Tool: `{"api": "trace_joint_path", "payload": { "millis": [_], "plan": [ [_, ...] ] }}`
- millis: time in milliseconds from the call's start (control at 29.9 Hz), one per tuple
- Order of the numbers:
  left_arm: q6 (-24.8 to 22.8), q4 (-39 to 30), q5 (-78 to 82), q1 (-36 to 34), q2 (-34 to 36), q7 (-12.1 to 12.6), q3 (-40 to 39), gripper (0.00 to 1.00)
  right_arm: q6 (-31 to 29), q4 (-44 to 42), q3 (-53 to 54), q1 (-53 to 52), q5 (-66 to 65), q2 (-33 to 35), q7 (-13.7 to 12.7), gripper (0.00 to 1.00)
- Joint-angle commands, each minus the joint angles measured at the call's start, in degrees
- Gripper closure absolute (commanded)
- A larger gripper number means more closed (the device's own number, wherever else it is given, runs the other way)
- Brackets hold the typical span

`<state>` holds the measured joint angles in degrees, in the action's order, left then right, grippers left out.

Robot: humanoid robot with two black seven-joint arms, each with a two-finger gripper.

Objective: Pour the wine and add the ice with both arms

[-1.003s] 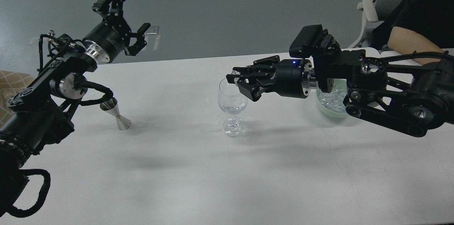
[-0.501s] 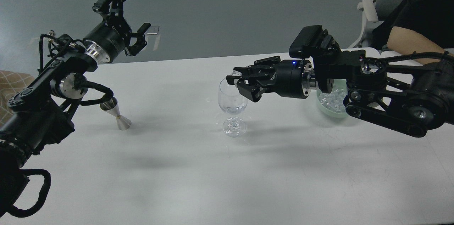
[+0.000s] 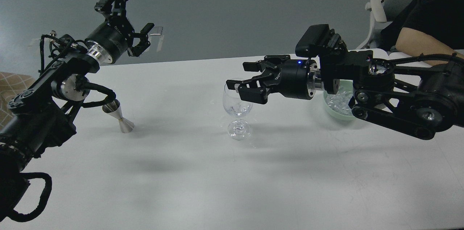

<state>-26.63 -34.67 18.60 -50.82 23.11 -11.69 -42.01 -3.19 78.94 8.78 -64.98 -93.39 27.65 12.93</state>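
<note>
The left end effector (image 3: 125, 23), released and empty, hangs high beyond the worktop (image 3: 188, 172), well apart from the wine glass (image 3: 237, 108). The right end effector (image 3: 241, 81), fingers spread, hovers at its rim; ice (image 3: 237, 107) lies inside, more fills the green bowl (image 3: 339, 116) behind the right arm.

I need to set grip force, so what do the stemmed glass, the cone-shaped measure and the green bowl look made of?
Clear stemmed wine glass: glass, see-through with bright glints. Silver double-cone measure: brushed metal, likely steel. Pale green bowl: smooth, matte; ceramic or plastic, unclear.
</note>
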Motion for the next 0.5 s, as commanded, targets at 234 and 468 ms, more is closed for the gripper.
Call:
{"api": "trace_joint_path", "payload": {
  "millis": [234, 468],
  "plan": [
    [0.0, 0.05, -0.05, 0.02, 0.09, 0.09, -1.48, 0.02, 2.4, -3.16, 8.78, 0.12, 15.24, 0.39, -0.09, 0.0],
    [0.53, 0.13, -0.14, -0.07, -0.09, -0.17, -2.37, 0.02, 4.78, -11.16, 16.43, 0.73, 22.46, -0.49, -0.09, 0.0]
  ]
}}
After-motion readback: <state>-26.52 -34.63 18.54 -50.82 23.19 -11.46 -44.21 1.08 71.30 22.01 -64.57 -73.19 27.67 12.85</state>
